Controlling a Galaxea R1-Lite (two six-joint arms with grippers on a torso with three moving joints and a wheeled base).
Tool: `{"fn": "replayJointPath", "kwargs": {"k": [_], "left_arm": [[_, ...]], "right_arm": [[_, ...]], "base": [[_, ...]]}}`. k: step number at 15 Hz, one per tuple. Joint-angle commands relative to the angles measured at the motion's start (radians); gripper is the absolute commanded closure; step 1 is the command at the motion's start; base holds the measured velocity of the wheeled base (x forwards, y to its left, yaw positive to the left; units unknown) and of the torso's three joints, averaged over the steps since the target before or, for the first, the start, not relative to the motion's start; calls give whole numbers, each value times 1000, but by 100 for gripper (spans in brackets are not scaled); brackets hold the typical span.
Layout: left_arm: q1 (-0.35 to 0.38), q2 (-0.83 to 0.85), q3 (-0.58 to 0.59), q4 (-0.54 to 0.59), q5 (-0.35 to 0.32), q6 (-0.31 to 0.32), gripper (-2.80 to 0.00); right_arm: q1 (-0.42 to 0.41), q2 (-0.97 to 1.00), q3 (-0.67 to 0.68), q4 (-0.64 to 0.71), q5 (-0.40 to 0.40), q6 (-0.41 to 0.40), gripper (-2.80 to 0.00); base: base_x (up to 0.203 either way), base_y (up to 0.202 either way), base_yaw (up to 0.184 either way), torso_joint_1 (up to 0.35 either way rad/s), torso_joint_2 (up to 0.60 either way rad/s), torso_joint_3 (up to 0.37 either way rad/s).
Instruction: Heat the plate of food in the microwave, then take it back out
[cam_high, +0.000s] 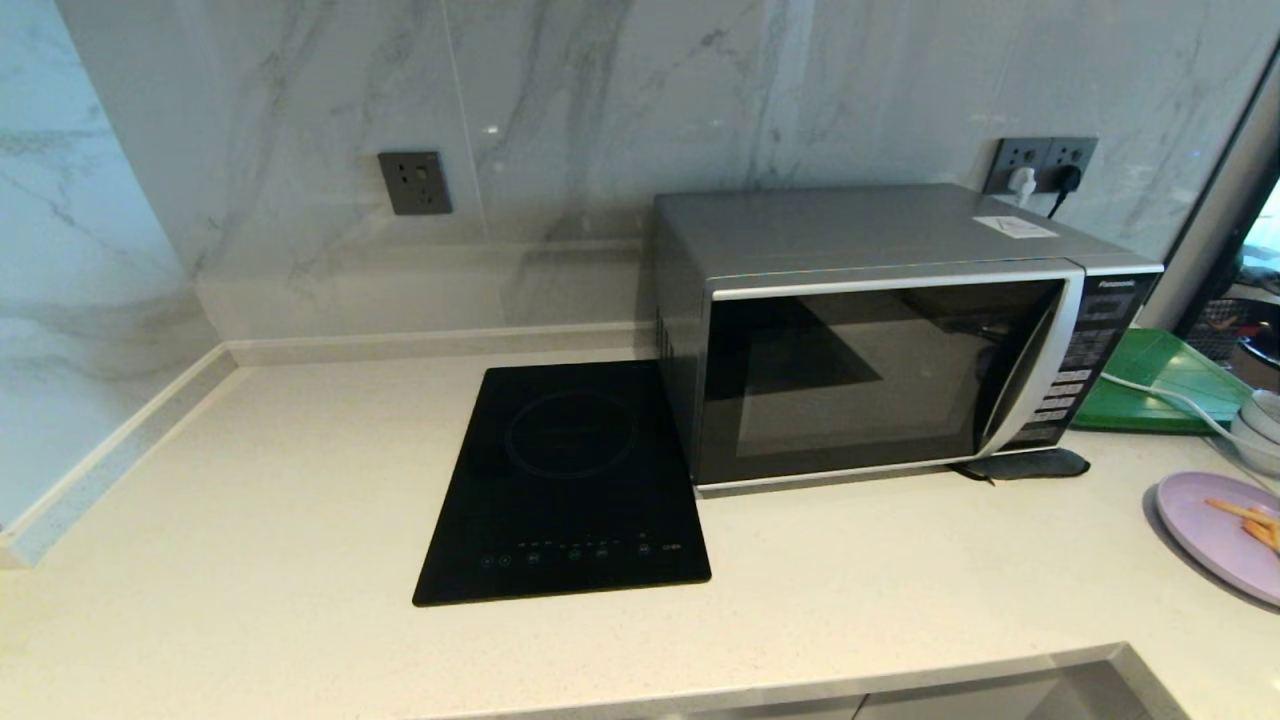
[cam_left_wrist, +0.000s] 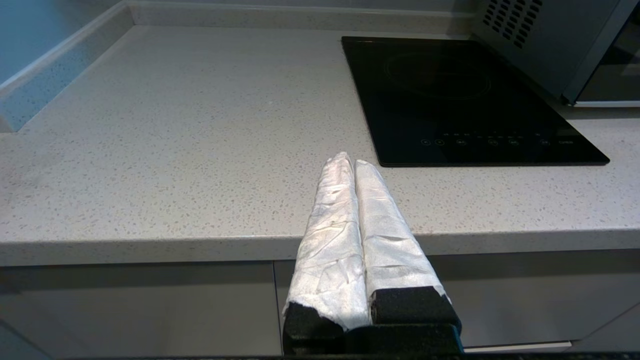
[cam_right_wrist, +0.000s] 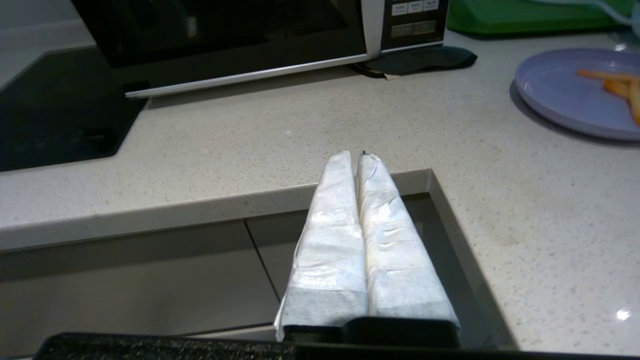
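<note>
The silver Panasonic microwave stands at the back of the counter with its dark glass door closed; its curved handle and button panel are on its right side. The pale lilac plate of food with orange-yellow sticks lies on the counter at the far right, partly cut off by the head view; it also shows in the right wrist view as the plate. My left gripper is shut and empty, held off the counter's front edge. My right gripper is shut and empty too, near the counter's front corner, well short of the plate.
A flat black induction hob lies left of the microwave. A green tray, a white cable and stacked pale bowls sit behind the plate. A dark pad lies under the microwave's front right corner. The counter juts forward at the front right.
</note>
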Motion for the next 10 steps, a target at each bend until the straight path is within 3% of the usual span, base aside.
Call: {"fn": "replayJointPath", "kwargs": {"k": [1,10], "left_arm": [[0,1,0,0,0,-1,0],[0,1,0,0,0,-1,0]], "right_arm": [[0,1,2,0,0,1,0],[0,1,2,0,0,3,0]], "base": [[0,0,0,0,0,0],[0,0,0,0,0,0]]}}
